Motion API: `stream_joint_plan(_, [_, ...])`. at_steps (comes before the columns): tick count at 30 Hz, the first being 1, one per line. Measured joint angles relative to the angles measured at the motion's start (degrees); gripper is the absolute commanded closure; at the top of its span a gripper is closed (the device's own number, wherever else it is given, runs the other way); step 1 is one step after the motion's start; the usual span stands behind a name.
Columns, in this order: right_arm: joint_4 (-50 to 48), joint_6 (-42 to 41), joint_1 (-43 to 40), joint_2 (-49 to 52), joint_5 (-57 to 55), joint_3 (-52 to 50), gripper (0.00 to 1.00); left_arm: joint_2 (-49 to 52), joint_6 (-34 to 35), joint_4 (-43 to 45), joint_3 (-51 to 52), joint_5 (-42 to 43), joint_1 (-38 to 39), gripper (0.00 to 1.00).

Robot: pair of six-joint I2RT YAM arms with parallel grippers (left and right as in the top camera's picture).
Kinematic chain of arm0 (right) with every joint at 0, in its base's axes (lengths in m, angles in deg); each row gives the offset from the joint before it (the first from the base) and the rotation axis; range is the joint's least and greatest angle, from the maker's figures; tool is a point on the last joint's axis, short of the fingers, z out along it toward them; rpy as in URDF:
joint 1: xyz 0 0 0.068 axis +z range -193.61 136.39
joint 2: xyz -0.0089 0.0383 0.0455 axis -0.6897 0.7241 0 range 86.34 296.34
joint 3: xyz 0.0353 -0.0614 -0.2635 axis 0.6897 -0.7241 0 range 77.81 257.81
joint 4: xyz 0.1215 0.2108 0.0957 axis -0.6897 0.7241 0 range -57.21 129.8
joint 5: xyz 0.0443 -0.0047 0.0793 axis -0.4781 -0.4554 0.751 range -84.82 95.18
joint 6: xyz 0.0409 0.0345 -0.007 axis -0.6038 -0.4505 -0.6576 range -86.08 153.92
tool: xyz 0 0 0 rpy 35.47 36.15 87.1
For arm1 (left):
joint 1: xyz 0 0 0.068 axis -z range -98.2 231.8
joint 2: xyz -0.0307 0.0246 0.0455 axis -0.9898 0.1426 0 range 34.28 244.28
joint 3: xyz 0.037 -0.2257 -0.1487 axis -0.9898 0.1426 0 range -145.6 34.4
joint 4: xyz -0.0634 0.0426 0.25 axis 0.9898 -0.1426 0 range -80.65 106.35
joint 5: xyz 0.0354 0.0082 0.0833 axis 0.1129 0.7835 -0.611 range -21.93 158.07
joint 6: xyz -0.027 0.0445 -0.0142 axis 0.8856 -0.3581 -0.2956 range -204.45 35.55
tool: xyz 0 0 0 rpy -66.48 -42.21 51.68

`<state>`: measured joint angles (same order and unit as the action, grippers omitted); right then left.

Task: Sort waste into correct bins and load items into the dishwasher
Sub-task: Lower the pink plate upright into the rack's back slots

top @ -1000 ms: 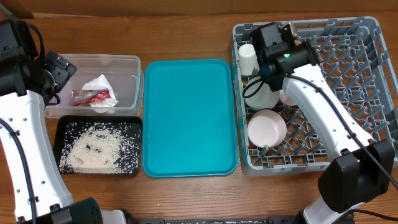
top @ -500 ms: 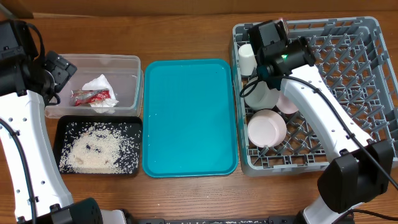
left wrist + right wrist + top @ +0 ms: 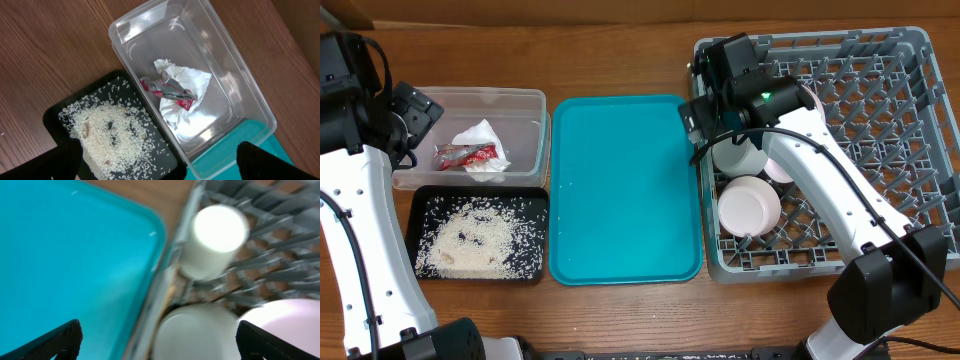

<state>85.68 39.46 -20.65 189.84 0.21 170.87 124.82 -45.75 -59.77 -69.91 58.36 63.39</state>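
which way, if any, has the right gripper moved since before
Yes. The right gripper shifted left, from inside the grey dish rack to over its left wall beside the teal tray.

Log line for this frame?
left fingers open over tub; right fingers open at rack; wrapper, napkin in tub; rice in black tray; cup, bowls, plate racked

Entry: readable text, labels, brands, numbers and signs. We find none.

Nearest candidate: the red wrapper [image 3: 167, 92], lying on the napkin inside the clear tub [image 3: 230, 75], at about ten o'clock on the table in the overhead view. Its surface is crumpled, and anything printed on it is too small for us to make out in either the left wrist view or the overhead view.

The right wrist view is blurred, and we can read nothing in it.
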Motion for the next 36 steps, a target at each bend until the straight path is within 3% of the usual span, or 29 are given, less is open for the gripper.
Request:
stream_joint_plan(7, [0.72,-0.85,0.0,0.02,6.23,0.0,0.0,0.0,0.0,0.0,0.0,0.0,0.0,0.0])
stream_joint_plan(36, [0.72,-1.05,-0.02,0.0,7.43,0.0,0.0,0.0,0.0,-0.02,0.0,0.02,-0.02,0.0])
